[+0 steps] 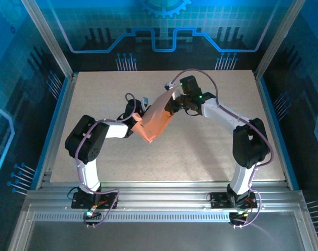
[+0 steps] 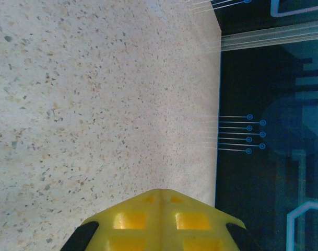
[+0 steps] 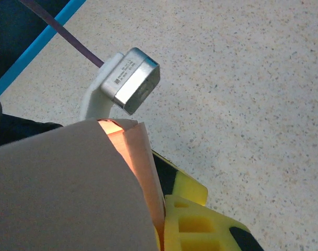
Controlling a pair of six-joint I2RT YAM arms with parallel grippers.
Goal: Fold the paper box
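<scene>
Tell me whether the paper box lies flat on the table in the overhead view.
No, the paper box stands bent and tilted, its upper end at the right tool.

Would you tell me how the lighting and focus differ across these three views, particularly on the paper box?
Top external: even light, a blue cast on the walls, the paper box sharp, shadows soft. Right wrist: the box looms close and soft-focused, light glowing orange through its crease. Left wrist: speckled table crisp, yellow fingertips slightly soft.

Small label (image 3: pixel 122 78) on silver housing (image 3: pixel 142 83): print illegible.
</scene>
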